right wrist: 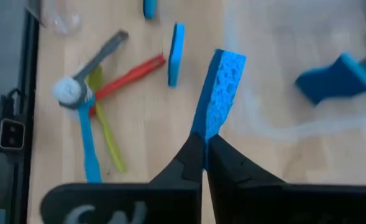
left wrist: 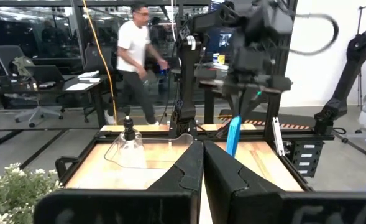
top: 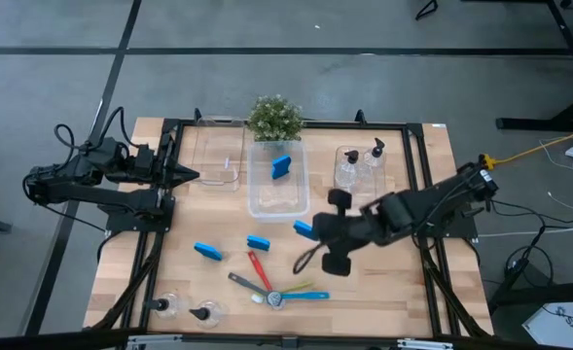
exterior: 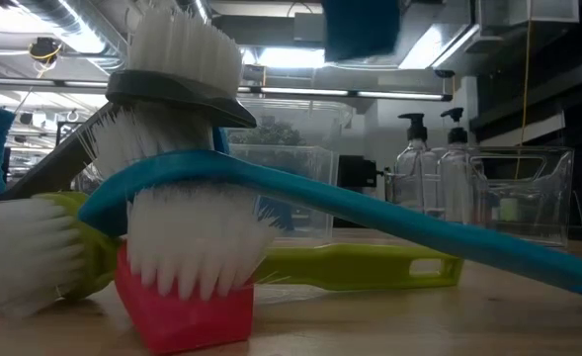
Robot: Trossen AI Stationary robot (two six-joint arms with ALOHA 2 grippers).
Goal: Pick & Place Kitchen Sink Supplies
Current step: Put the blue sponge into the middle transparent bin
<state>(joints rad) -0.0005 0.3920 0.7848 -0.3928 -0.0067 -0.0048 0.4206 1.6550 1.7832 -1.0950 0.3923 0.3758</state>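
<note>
We had right gripper (right wrist: 202,146) clamped on blue sponge (right wrist: 219,93), lifted above tabletop (top: 383,282) beside middle bin (top: 278,201). Left gripper (left wrist: 202,155) waited, fingers together. Next, we judged: carry over bin, release.

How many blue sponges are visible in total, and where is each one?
4. One sponge stands in the middle clear bin, two lie on the table, and the right end effector holds one pinched.
</note>
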